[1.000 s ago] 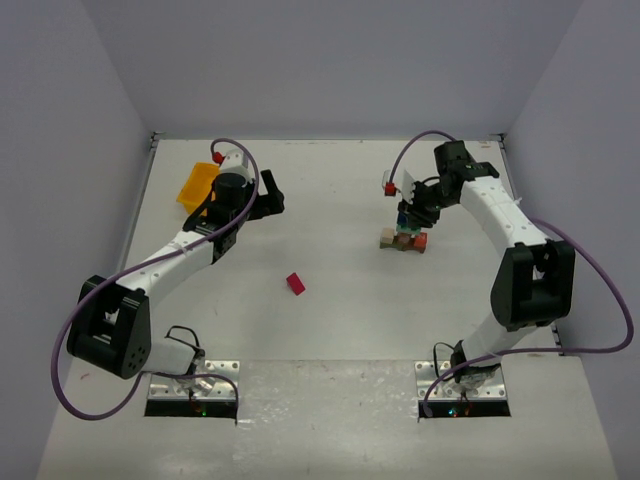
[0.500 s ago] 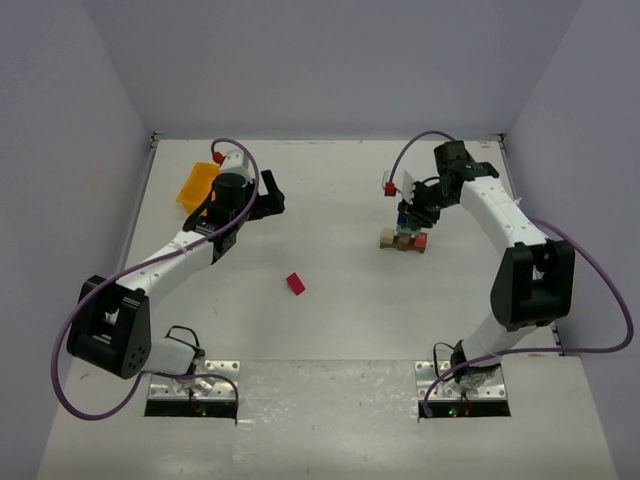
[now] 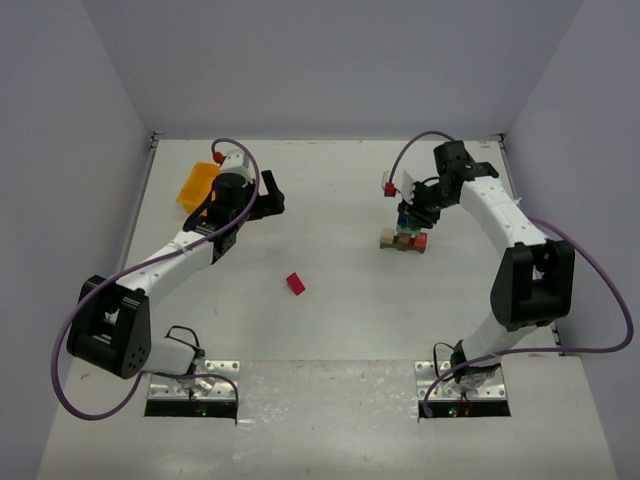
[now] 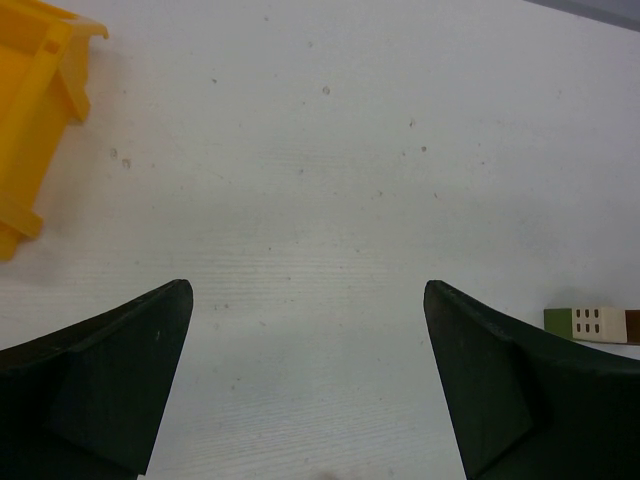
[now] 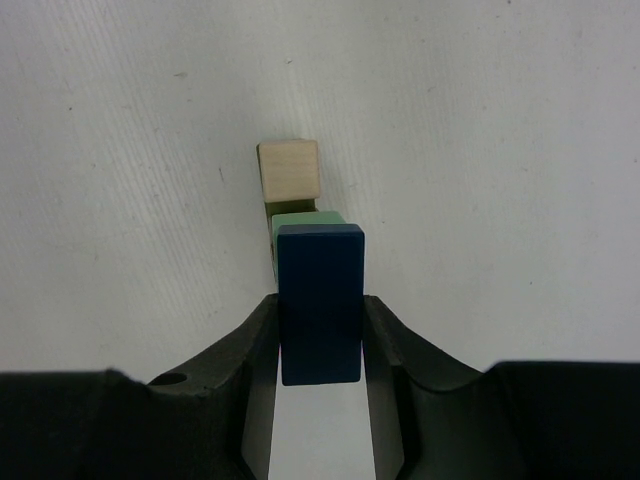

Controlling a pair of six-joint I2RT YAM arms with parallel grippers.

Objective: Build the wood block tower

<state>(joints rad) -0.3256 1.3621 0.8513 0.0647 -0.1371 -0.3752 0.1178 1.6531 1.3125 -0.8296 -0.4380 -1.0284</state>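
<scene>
My right pincer is clamped on a dark blue rectangular wooden block, one finger against each long side. It holds the block right over the small stack of painted wooden blocks on the far right part of the white surface. I cannot tell whether the block touches the stack. Beneath it I see a green block and a pale tan cube. My left pincer stands wide open with nothing between its fingers, near the yellow-orange plastic tray. A small red wooden block lies alone mid-surface.
</scene>
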